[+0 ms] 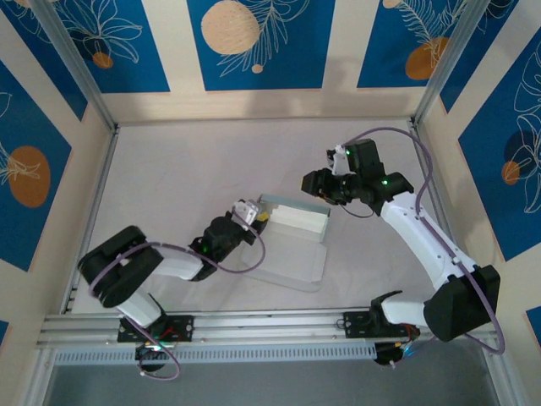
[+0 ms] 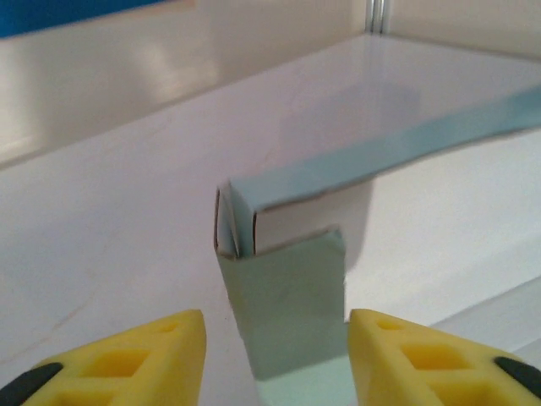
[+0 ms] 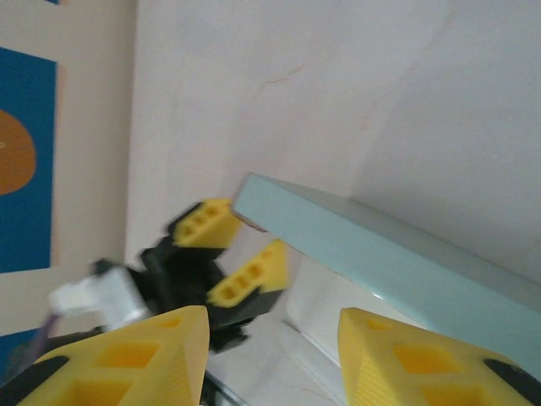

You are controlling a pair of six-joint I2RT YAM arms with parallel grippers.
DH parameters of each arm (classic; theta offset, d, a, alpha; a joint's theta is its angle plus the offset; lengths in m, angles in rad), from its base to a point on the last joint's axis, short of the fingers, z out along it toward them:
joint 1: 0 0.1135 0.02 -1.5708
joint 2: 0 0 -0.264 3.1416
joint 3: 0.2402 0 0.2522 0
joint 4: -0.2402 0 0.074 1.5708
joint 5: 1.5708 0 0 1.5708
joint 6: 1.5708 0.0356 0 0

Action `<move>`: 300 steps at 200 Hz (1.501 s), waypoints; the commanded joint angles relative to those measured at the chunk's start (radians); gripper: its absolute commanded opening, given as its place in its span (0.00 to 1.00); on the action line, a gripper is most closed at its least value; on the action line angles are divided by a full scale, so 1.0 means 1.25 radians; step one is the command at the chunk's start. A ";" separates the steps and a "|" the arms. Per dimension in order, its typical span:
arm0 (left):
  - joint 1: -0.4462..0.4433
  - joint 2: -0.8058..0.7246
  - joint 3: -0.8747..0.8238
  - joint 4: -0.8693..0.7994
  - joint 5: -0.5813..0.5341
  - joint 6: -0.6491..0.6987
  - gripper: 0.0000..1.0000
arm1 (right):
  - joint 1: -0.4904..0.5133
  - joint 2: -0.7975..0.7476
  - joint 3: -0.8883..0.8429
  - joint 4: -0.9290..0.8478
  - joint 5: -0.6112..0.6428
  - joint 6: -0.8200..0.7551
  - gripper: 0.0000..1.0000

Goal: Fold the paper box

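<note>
The paper box (image 1: 292,245) lies mid-table, partly folded, with an upright pale green wall along its far side and a flat panel toward me. My left gripper (image 1: 259,218) is at the box's left end. In the left wrist view its yellow fingers (image 2: 152,355) stand open on either side of a green end flap (image 2: 287,304) without touching it, and the box corner (image 2: 245,220) is just beyond. My right gripper (image 1: 325,193) hangs open near the box's far right corner. Its fingers (image 3: 144,355) frame the green wall (image 3: 380,249), with nothing between them.
The white table (image 1: 186,178) is fenced by an aluminium frame (image 1: 97,101) and beige-and-blue patterned walls. The left arm's yellow fingertips (image 3: 211,224) appear past the box in the right wrist view. A rail (image 1: 270,326) runs along the near edge between the arm bases.
</note>
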 commanded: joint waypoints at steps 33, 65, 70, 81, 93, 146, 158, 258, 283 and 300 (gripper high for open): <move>-0.006 -0.254 0.011 -0.166 -0.015 -0.022 0.48 | -0.007 -0.041 -0.036 -0.090 0.124 -0.066 0.43; 0.003 -0.285 0.063 -0.241 -0.061 -0.004 0.50 | -0.015 -0.039 -0.079 -0.069 0.142 -0.089 0.45; 0.007 -0.281 0.071 -0.256 -0.077 0.004 0.50 | -0.015 -0.033 -0.081 -0.061 0.133 -0.098 0.46; 0.027 -0.278 0.076 -0.284 -0.115 0.005 0.50 | -0.014 -0.015 -0.067 -0.059 0.107 -0.124 0.45; 0.073 -0.283 0.071 -0.314 -0.102 -0.018 0.48 | 0.002 0.005 -0.038 -0.069 0.117 -0.157 0.45; 0.247 -0.133 0.081 -0.377 0.158 -0.127 0.44 | 0.093 0.141 0.087 -0.081 0.149 -0.261 0.43; 0.247 -0.074 0.097 -0.346 0.244 -0.125 0.47 | 0.116 0.178 0.111 -0.086 0.173 -0.272 0.42; 0.246 0.045 0.116 -0.214 0.518 -0.111 0.47 | 0.161 0.255 0.115 -0.077 0.165 -0.261 0.37; 0.239 0.063 0.129 -0.213 0.507 -0.093 0.46 | 0.171 0.256 0.108 -0.074 0.161 -0.264 0.36; 0.226 0.059 0.140 -0.232 0.492 -0.061 0.46 | 0.177 0.252 0.106 -0.074 0.158 -0.268 0.35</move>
